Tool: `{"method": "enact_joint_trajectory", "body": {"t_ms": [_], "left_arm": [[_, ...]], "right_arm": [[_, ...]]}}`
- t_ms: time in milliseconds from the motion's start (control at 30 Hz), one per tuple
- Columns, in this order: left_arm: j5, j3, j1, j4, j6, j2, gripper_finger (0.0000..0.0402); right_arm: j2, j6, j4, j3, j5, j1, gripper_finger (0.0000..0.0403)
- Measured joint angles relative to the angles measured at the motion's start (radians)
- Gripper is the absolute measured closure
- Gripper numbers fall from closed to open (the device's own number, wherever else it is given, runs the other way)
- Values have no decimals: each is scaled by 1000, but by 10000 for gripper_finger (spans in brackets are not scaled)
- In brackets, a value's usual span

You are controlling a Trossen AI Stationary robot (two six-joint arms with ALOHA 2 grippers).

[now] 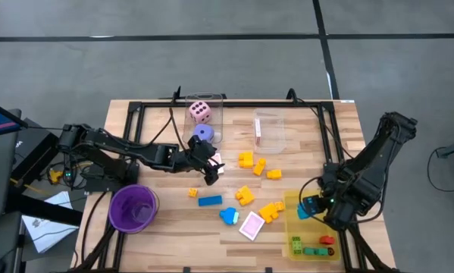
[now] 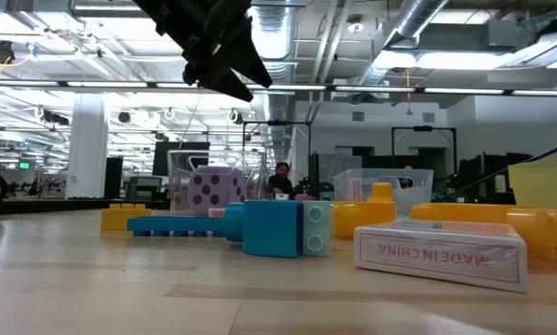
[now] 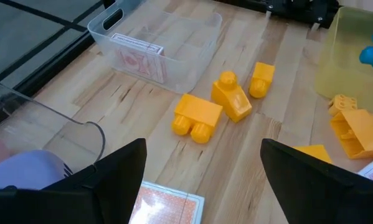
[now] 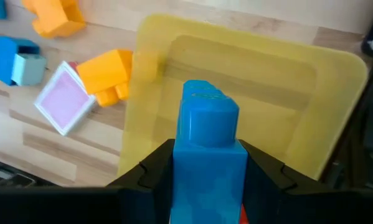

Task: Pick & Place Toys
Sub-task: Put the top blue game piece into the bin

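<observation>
My right gripper (image 1: pixel 314 206) is shut on a blue block (image 4: pixel 206 134) and hangs over the far end of the yellow tray (image 4: pixel 335 81). My left gripper (image 1: pixel 211 173) is open and empty above the table's middle, over a pink-white card (image 3: pixel 167 208); in the low view it hangs high (image 2: pixel 224 56). Yellow blocks (image 3: pixel 198 118) lie just beyond it. A blue block (image 1: pixel 210 200), a light-blue block (image 1: pixel 229 217) and a pink card box (image 1: pixel 252 225) lie near the front. Green and red blocks (image 1: pixel 310 247) lie in the tray. My right gripper pinches the blue block's two opposite sides (image 4: pixel 181 165) between its two fingers, near the block's lower part. The block's studded end (image 4: pixel 205 93) sticks out past the fingertips. It is lifted clear above the yellow tray.
A purple round cup (image 1: pixel 133 207) stands at the front left. One clear box (image 1: pixel 211 102) at the back holds a pink die (image 1: pixel 200 112), with a purple die (image 1: pixel 204 134) in front of it. A second clear box (image 1: pixel 270 130) holds a card.
</observation>
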Motion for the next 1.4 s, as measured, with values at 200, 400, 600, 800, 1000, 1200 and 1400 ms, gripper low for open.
{"method": "enact_joint_trajectory", "body": {"t_ms": [200, 400, 600, 800, 1000, 1200, 1400], "left_arm": [[0, 0, 0, 0, -8, 0, 92], [0, 0, 0, -1, -8, 0, 92], [0, 0, 0, -2, -8, 0, 92], [0, 0, 0, -3, -8, 0, 92], [0, 0, 0, -2, -8, 0, 92], [0, 0, 0, -2, -8, 0, 92], [0, 0, 0, -2, -7, 0, 92]], "right_arm": [[0, -20, 41, 0, 35, -37, 268], [29, -13, 86, 2, 30, -46, 268], [117, -3, 85, 50, -14, -49, 268], [180, 0, 52, 113, -34, -59, 268], [214, 0, 40, 139, -67, -58, 268], [271, 0, 49, 168, -93, -63, 268], [351, 0, 21, 222, -95, -86, 268]]}}
